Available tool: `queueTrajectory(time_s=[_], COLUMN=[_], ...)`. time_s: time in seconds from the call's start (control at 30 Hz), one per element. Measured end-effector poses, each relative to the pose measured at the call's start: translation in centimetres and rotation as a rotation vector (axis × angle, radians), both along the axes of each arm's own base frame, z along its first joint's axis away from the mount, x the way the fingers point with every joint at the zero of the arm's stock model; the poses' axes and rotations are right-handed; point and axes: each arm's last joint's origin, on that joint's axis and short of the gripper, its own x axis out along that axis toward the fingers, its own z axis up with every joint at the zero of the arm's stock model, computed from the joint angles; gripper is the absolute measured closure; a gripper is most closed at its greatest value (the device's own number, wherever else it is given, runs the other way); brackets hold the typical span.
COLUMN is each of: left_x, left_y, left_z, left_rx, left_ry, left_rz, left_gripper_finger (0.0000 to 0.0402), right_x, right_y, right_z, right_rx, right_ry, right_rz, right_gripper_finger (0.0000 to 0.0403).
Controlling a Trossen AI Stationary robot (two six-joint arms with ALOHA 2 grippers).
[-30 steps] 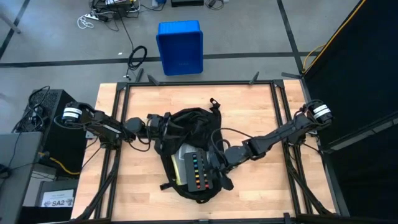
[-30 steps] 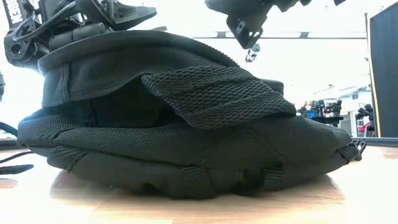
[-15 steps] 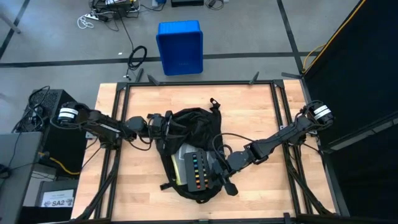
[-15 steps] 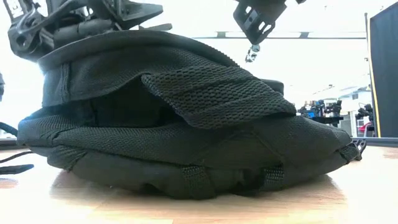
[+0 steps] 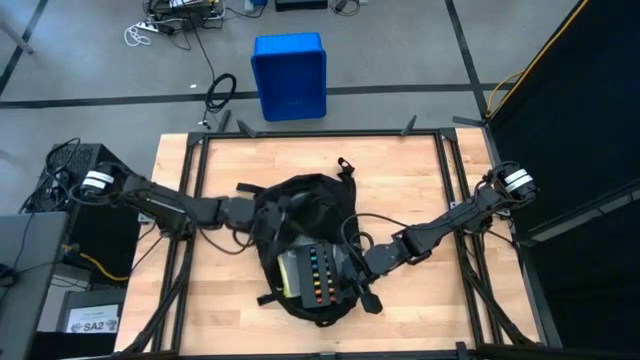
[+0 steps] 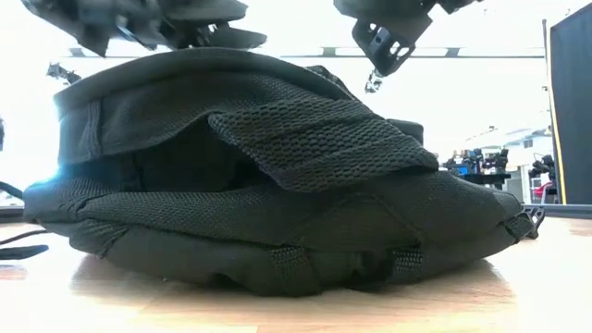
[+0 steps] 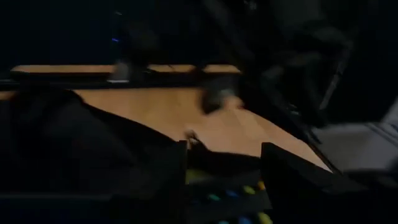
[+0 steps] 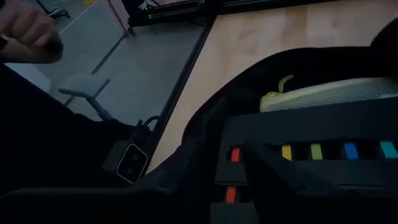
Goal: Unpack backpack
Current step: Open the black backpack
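Observation:
The black backpack point(image 5: 310, 200) lies on its back in the middle of the wooden table, with its mouth open upward. Inside it show a black box with rows of coloured squares point(image 5: 318, 278) and a pale padded thing point(image 5: 290, 262). My left gripper point(image 5: 268, 208) reaches level from the table's left over the backpack's left rim. Its fingers stand apart, and the coloured box point(image 7: 236, 193) shows beyond them. My right gripper point(image 5: 358, 285) comes slanting down from the right at the backpack's right rim, close beside the box point(image 8: 311, 151). My left gripper hangs over the backpack's left rim point(image 7: 68, 149). The picture is blurred, so I cannot tell whether it touches the fabric.
A blue plastic bin point(image 5: 289, 75) stands on the floor beyond the table's far edge. Black frame rails point(image 5: 190, 200) run along the table's left and right sides. Bare wood point(image 5: 410, 170) lies to the far right of the backpack. A person's hand point(image 8: 28, 34) shows off the table.
My left gripper has moved toward the table's near edge, over the backpack's left part. It has sunk a little and tipped up toward level. The backpack's left flap now covers more of the pale thing.

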Motion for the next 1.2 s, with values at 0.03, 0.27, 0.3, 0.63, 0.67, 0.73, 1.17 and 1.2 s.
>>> queueTrajectory(time_s=[0.03,0.27,0.3,0.63,0.67,0.73,1.17,1.2], left_x=[-0.2,-2.3,-2.7,-4.0,-4.0,-3.9,-2.8,-2.7], left_y=[-0.8,-6.6,-7.2,-8.8,-8.9,-9.0,-7.8,-7.6], left_z=[0.1,0.1,0.0,-2.0,-2.2,-2.5,-1.8,-1.7], left_rx=[0.0,0.03,0.037,0.038,0.043,0.052,0.142,0.141], left_ry=[-0.006,-0.018,-0.017,0.119,0.125,0.134,0.042,0.041], left_rz=[-0.017,-0.068,-0.053,0.219,0.219,0.219,0.271,0.283], left_gripper_finger=[0.0234,0.0253,0.0256,0.027,0.0271,0.0271,0.0271,0.027], right_x=[-0.1,-1.0,-1.2,-2.6,-2.6,-2.6,-0.3,0.1], right_y=[0.1,1.2,1.4,1.6,1.5,1.5,-0.4,-0.7], right_z=[0.0,-0.5,-0.7,-2.2,-2.2,-2.2,-0.6,-0.2], right_rx=[0.006,0.034,0.027,-0.076,-0.083,-0.089,-0.106,-0.109], right_ry=[0.007,0.09,0.109,0.256,0.257,0.252,0.026,-0.021], right_rz=[-0.002,-0.001,-0.009,-0.168,-0.178,-0.19,-0.211,-0.212], right_gripper_finger=[0.0294,0.0302,0.0303,0.0317,0.0319,0.0322,0.0323,0.0324])
